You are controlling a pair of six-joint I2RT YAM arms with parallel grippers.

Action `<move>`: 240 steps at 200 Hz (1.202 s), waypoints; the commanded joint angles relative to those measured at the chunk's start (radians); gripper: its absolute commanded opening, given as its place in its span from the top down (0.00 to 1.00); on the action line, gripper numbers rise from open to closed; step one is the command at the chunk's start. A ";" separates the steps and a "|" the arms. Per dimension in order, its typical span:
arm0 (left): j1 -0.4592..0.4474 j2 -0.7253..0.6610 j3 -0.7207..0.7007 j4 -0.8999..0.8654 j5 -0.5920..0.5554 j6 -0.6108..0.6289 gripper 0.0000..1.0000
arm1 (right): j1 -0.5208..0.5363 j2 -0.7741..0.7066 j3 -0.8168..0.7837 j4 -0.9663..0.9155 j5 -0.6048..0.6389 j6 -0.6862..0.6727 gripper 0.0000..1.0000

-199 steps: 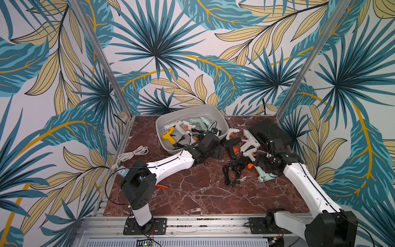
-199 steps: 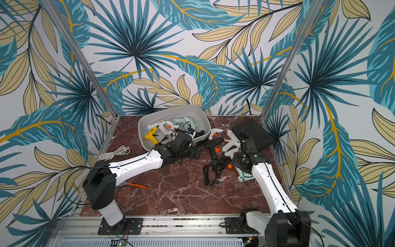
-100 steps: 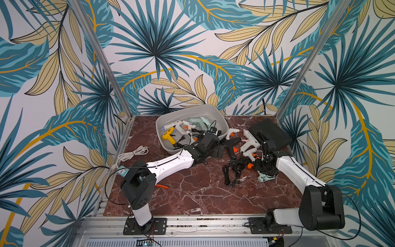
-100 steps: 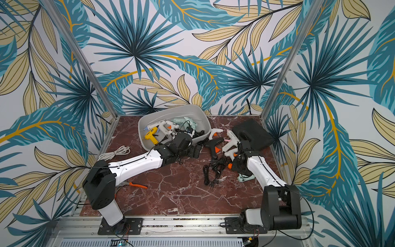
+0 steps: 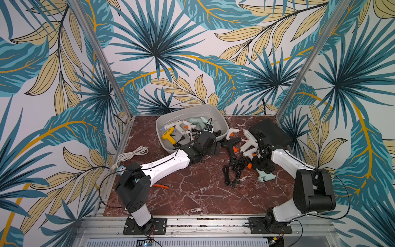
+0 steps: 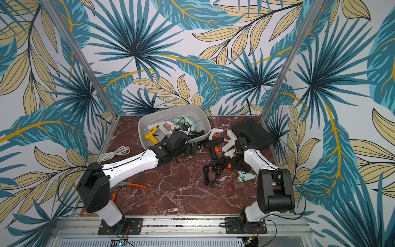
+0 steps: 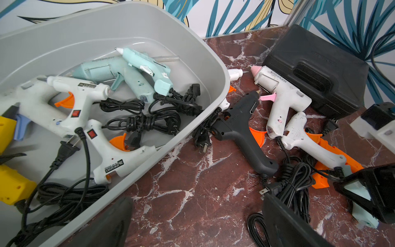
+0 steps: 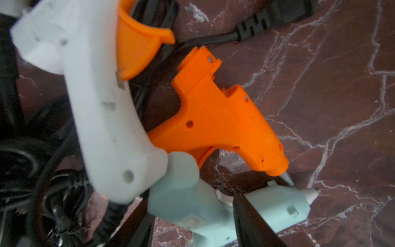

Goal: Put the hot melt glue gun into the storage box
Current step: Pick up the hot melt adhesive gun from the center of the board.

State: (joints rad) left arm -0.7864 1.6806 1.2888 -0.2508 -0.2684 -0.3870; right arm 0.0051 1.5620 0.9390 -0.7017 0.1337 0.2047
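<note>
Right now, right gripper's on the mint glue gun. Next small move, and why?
Probably closing the fingers on it. The right gripper is still closing on the mint glue gun, but the handle of the white glue gun rests against it and the nozzle of the orange glue gun sits at its barrel. A small rise would then test the grip and clear both before heading to the storage box.

Both top views: mounted high at the front, looking down and back over the whole table (image 5: 192, 192); near-identical coverage. Left wrist view: low, close, facing storage box (image 7: 106, 32) and black case (image 7: 310, 70). Right wrist view: very close, blurred, apparently straight down; shares mint glue gun (image 8: 181, 192) with left wrist view.
</note>
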 commanded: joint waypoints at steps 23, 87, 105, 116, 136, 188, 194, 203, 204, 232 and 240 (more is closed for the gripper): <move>0.019 -0.044 -0.023 0.013 0.007 -0.018 0.00 | -0.004 0.049 0.014 0.035 -0.017 -0.021 0.48; 0.031 -0.063 -0.050 0.022 0.007 -0.035 0.00 | -0.002 0.051 0.024 0.023 -0.013 -0.003 0.72; 0.033 -0.068 -0.056 0.021 0.002 -0.036 0.00 | -0.001 0.026 0.023 0.008 -0.013 0.003 0.77; 0.033 -0.071 -0.059 0.021 0.000 -0.041 0.00 | -0.001 0.006 0.021 -0.002 -0.014 0.012 0.81; 0.033 -0.082 -0.068 0.026 0.008 -0.047 0.00 | 0.001 -0.044 0.020 -0.031 -0.015 0.036 0.89; 0.034 -0.094 -0.071 0.025 0.091 -0.060 0.00 | 0.009 -0.227 0.024 -0.146 -0.043 0.106 0.94; 0.033 -0.094 -0.070 0.023 0.104 -0.062 0.00 | 0.009 -0.246 0.026 -0.162 -0.042 0.110 0.95; 0.033 -0.097 -0.068 0.019 0.123 -0.062 0.00 | 0.011 -0.274 0.030 -0.187 -0.043 0.113 0.95; 0.033 -0.097 -0.068 0.018 0.124 -0.062 0.00 | 0.010 -0.277 0.030 -0.189 -0.043 0.113 0.95; 0.032 -0.110 -0.071 0.020 0.160 -0.062 0.00 | 0.015 -0.367 0.052 -0.233 -0.070 0.125 0.97; 0.032 -0.114 -0.074 0.025 0.168 -0.061 0.00 | 0.018 -0.389 0.066 -0.242 -0.084 0.132 0.97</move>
State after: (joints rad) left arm -0.7578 1.6157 1.2243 -0.2436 -0.1478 -0.4438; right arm 0.0139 1.2388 0.9600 -0.8806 0.0784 0.3019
